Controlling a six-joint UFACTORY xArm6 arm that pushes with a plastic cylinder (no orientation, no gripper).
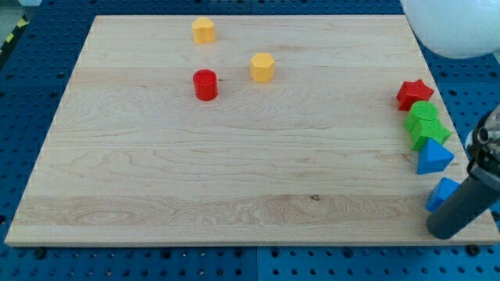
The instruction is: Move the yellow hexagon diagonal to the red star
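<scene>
Pale wooden board [234, 172] carries two yellow blocks near its top edge, a rounded yellow block [204, 30] left of centre and the yellow hexagon [262, 67] below and to its right, with a red cylinder [205, 84] just left of the hexagon and slightly lower. Far across at the right edge sits the red star [414, 94], and below it run two green blocks [426, 125] touching each other, then a blue triangular block [433, 158] and another blue block [444, 193] toward the bottom right corner. My tip [442, 232], a plain rod with no jaws to part or close, rests at the bottom right corner just below the lower blue block, well apart from the yellow hexagon.
</scene>
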